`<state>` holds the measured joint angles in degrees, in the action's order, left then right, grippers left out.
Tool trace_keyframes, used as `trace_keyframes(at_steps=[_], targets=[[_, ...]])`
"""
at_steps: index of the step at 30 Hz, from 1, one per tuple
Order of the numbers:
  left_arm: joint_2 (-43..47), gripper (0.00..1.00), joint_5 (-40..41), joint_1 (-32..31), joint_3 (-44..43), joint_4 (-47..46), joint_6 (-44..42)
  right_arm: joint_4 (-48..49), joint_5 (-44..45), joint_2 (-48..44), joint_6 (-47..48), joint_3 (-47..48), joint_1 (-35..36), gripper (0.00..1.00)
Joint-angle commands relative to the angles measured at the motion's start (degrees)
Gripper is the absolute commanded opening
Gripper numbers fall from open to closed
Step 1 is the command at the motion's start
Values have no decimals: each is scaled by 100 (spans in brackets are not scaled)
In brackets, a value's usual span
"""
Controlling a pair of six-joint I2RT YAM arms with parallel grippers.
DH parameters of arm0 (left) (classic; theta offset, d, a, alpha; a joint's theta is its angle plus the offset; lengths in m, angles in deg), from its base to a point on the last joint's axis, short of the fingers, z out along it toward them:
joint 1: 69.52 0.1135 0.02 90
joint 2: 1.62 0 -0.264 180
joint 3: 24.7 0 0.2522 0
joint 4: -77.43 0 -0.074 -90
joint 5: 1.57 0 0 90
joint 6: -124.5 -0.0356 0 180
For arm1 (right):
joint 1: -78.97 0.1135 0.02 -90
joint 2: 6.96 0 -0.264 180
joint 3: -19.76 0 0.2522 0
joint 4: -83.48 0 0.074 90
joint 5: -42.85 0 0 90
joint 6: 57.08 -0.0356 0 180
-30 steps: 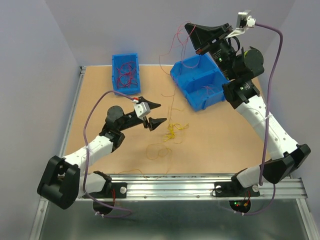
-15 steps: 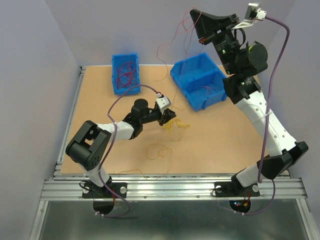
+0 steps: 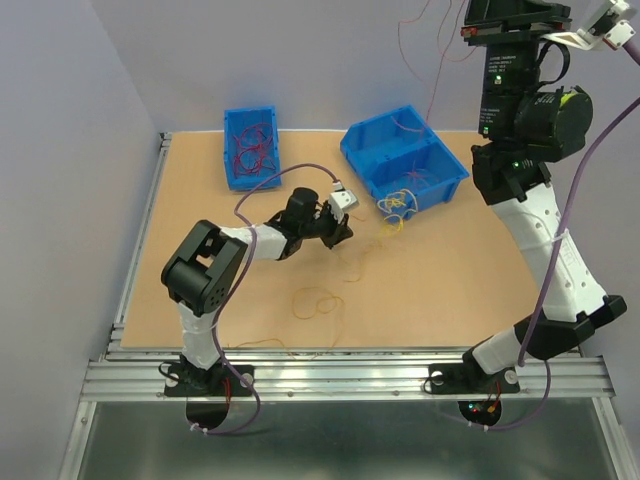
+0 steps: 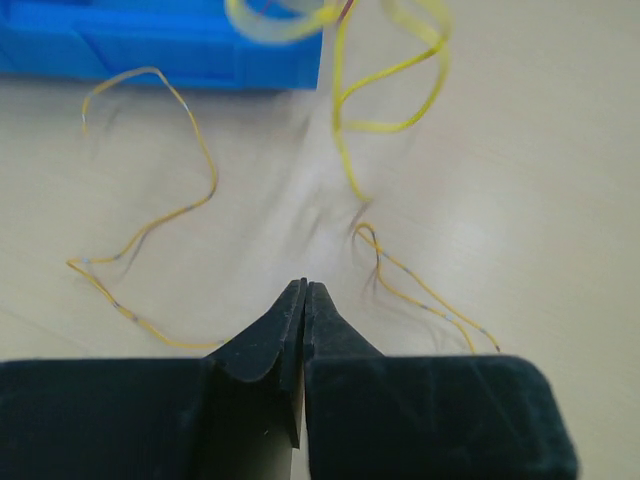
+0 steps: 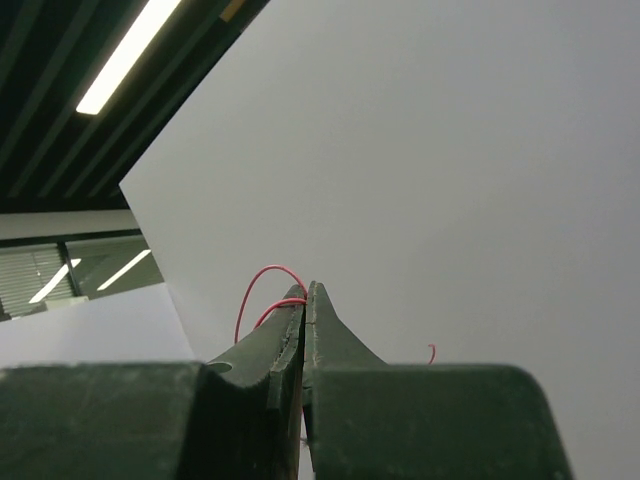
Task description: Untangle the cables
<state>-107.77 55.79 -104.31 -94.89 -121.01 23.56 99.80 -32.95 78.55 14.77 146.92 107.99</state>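
Right gripper: fingers clamped on the dark red hair-thin wires, with a red loop poking out at the tips. It's raised high above the large blue two-compartment plastic bin, so the strands hang down toward the bin's back rim. My read: lifting lets their own weight pull the reds free of whatever they're snagged on. I can't tell from here whether they're fully free of the bin's contents.

Left gripper: fingers pressed tight together, low over the tan table, just off the bin's front-left corner and pointing at it. I can't see any wire pinched between the tips, so I'm treating it as shut on nothing. It's probably parked there to pin or catch the yellows while the reds go up.

Cable locations, all relative to the bin:
- Yellow curly wire clump: hanging in the air just in front of the front wall.
- Loose yellow-orange strand: on the table just in front of the bin, between it and my left fingertips.
- Orange wire loop: well out in front of the bin, toward the arm bases.
- More red wires sit in the small blue plastic bin, off to the big bin's left.

Risk: the hanging reds could drag the yellow clump.
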Motion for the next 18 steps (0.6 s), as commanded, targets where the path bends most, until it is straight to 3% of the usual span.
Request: trace_keyframes(at_steps=[1,4,5,6,7,11,18], targets=[[41,10,91,-28,-255,417,-119,349,224,-228,137,279,34,1],[269,29,30,-20,-124,321,-128,375,154,-307,-30,165,34,0],[357,48,-5,-28,-62,155,-136,384,101,-368,-65,95,34,1],[462,48,-31,-28,34,153,-137,393,75,-395,-92,42,34,1],[672,61,-84,-28,261,-99,-119,401,57,-421,-196,-2,34,0],[1174,72,-303,-46,799,-1083,21,454,-13,-536,-522,-266,34,1],[1816,78,-611,-292,1239,-1841,224,577,-478,-633,-1286,-732,43,1]])
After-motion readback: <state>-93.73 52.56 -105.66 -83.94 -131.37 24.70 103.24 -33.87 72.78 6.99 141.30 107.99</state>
